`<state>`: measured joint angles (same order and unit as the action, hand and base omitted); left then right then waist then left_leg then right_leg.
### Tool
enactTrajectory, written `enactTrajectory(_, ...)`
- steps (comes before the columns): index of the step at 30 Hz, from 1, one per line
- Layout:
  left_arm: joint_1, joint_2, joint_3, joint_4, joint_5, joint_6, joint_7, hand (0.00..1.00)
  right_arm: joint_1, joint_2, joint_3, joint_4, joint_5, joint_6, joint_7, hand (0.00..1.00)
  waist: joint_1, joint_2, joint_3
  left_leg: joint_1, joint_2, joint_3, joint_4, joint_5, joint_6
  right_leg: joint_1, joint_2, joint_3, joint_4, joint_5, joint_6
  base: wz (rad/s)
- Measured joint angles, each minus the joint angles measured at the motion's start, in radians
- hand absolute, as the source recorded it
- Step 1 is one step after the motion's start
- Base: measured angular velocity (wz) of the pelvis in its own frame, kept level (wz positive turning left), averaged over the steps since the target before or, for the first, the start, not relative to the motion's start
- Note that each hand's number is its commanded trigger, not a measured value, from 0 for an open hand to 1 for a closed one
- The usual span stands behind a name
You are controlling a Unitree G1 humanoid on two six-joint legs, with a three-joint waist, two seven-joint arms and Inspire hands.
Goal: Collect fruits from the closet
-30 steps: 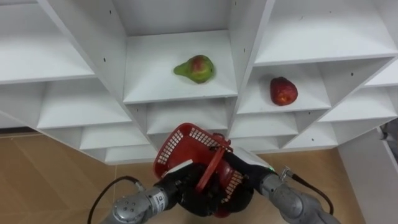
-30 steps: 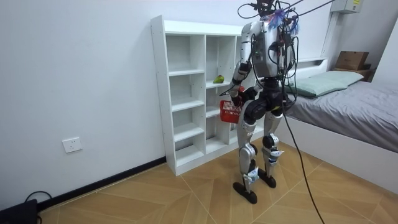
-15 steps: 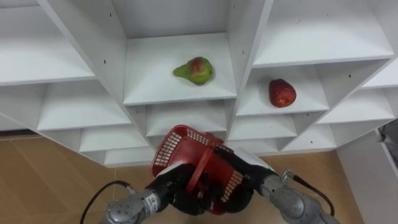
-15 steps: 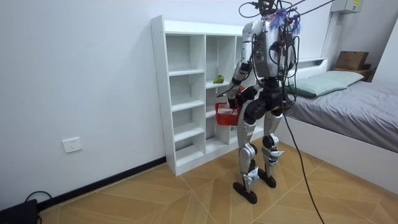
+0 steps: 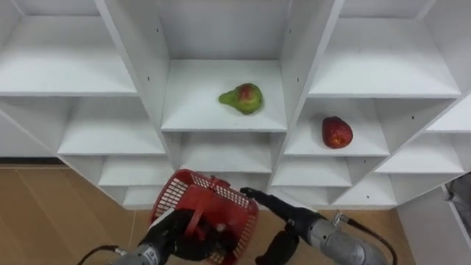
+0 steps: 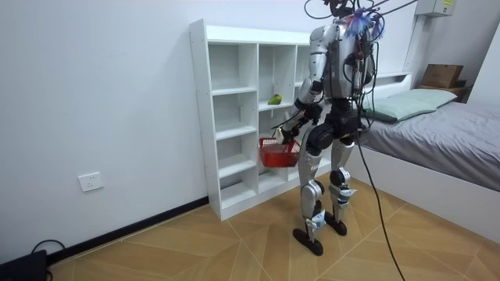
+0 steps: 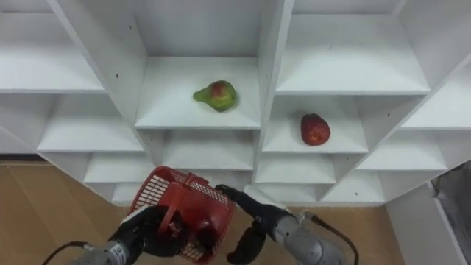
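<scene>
A green-red pear (image 5: 243, 98) lies on the middle shelf of the white closet (image 5: 224, 121). A red apple (image 5: 337, 132) sits one compartment to the right and a little lower. Below them hangs a red plastic basket (image 5: 210, 210), its handle held in my left hand (image 5: 173, 237), whose fingers curl round it. My right hand (image 5: 278, 211) is beside the basket's right rim, fingers straight and off the basket. In the room view the basket (image 6: 279, 152) hangs in front of the closet at hip height, with the pear (image 6: 274, 99) above it.
I stand facing the tall white closet (image 6: 234, 117), whose other compartments hold nothing. Wooden floor (image 5: 44, 213) lies below. A bed (image 6: 437, 117) stands close behind me at the room view's right.
My right hand has let go of the basket and straightened. The left hand has carried the basket left and lower. The eye view has shifted, so the shelves sit lower in the picture.
</scene>
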<state>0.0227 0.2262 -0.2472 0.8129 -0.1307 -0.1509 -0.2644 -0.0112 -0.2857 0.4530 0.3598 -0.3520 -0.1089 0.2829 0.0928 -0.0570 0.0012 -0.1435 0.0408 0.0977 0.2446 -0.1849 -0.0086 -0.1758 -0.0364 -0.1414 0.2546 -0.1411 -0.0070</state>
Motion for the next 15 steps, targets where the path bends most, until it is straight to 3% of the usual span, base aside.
enactTrajectory(5,0.000,0.000,0.041,0.055,-0.020,0.000,0.034,1.00,0.001,-0.002,-0.005,-0.120,0.028,0.000,-0.003,0.00,-0.004,-0.026,0.0109,0.000,0.000,-0.005,-0.009,0.004,-0.002,0.002,0.002,-0.003,-0.008,0.000,-0.001,0.02)
enactTrajectory(7,0.000,-0.001,0.045,0.062,-0.020,-0.001,0.043,1.00,0.005,-0.001,-0.004,-0.147,0.035,0.000,-0.003,0.00,-0.003,-0.034,0.0116,-0.004,0.000,-0.006,-0.009,0.004,-0.002,0.002,0.002,-0.005,-0.014,0.000,-0.001,0.04)
enactTrajectory(15,-0.006,-0.008,0.051,0.118,-0.019,-0.001,0.067,1.00,0.004,-0.006,-0.020,-0.257,0.094,-0.002,0.004,0.00,-0.002,-0.032,0.0126,0.001,0.000,-0.025,-0.014,0.003,-0.003,0.018,0.002,-0.029,-0.022,0.000,-0.001,0.08)
